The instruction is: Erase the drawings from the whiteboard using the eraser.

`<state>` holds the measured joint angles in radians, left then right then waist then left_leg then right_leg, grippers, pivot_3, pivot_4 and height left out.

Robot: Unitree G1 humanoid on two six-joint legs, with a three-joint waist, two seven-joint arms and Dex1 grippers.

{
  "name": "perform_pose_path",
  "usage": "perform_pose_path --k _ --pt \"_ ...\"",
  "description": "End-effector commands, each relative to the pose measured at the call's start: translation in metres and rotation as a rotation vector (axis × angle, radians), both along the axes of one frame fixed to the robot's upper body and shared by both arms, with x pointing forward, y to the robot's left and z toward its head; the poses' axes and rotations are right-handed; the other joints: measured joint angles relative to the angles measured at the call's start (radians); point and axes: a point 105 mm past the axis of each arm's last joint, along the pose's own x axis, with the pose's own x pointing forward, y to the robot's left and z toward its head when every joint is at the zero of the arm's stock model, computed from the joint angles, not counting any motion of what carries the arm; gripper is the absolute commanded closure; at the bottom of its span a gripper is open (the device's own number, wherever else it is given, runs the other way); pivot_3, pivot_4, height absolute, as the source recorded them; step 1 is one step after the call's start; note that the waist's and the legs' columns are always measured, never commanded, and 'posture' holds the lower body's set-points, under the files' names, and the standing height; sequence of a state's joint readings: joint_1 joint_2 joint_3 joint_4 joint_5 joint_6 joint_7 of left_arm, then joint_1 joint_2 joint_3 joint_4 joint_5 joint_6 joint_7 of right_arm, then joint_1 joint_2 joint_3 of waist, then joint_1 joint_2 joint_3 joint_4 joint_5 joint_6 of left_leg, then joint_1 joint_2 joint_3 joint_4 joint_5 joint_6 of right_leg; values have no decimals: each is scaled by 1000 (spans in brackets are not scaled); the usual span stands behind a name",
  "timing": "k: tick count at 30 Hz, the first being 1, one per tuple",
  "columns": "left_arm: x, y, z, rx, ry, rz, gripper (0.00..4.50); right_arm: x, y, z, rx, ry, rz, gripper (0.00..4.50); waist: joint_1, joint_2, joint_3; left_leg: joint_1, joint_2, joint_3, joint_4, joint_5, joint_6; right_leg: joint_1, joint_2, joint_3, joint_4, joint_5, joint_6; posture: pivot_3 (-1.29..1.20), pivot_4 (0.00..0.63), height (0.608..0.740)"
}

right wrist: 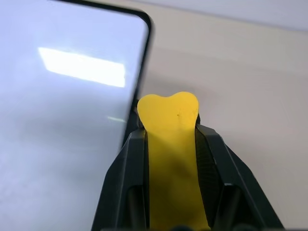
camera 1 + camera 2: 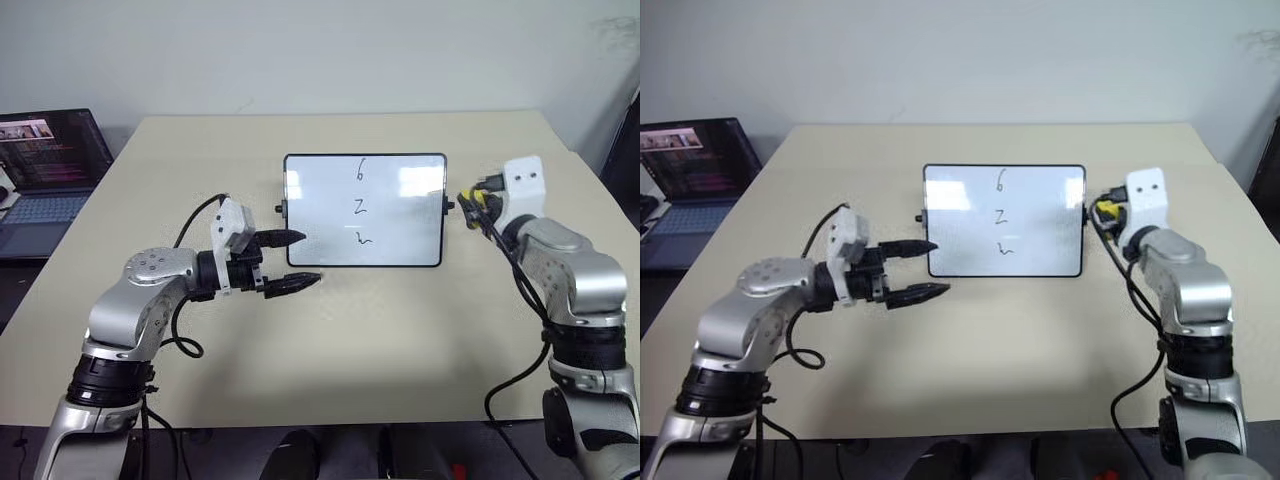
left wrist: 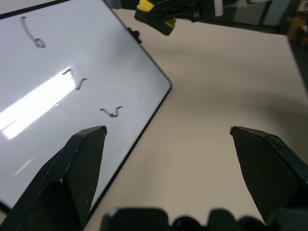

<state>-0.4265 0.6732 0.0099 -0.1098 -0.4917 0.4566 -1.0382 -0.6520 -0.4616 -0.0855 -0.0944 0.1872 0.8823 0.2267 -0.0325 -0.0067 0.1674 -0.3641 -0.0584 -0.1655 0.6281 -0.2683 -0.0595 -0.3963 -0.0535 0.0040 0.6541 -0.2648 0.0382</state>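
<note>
Nearest me, my left tool [image 2: 297, 260] stands wide apart at the left edge of the glossy white black-framed whiteboard [image 2: 400, 225] on the beige worktop [image 2: 380, 340]; three black squiggle drawings [image 2: 361, 206] remain. At its right edge, my right tool [image 1: 169, 132] clamps the yellow oblong eraser [image 1: 171, 144].

Beige table [image 2: 400, 340] vs plain white wall [image 2: 300, 50]; open laptop [image 2: 50, 170] at far left, screen lit.
</note>
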Motion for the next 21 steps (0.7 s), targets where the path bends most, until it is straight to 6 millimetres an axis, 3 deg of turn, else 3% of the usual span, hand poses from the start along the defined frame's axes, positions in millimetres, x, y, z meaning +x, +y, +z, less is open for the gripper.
perform_pose_path --k 1,11,21 --pt "14 10 11 8 -126 123 0 14 15 28 -15 -112 49 3541 0 0 0 0 -1 3 0 1 -1 -3 0 3 2 0 0 0 150 740" --pt "24 13 1 7 -201 295 0 35 58 48 -26 -208 178 3541 -3 -1 0 -1 1 9 1 0 -1 -10 -1 11 9 0 1 0 150 740" --pt "28 12 -2 -6 -222 355 0 47 99 60 -22 -268 283 3541 -4 -1 0 -1 1 10 1 1 -1 -11 -1 11 10 0 0 0 150 740"
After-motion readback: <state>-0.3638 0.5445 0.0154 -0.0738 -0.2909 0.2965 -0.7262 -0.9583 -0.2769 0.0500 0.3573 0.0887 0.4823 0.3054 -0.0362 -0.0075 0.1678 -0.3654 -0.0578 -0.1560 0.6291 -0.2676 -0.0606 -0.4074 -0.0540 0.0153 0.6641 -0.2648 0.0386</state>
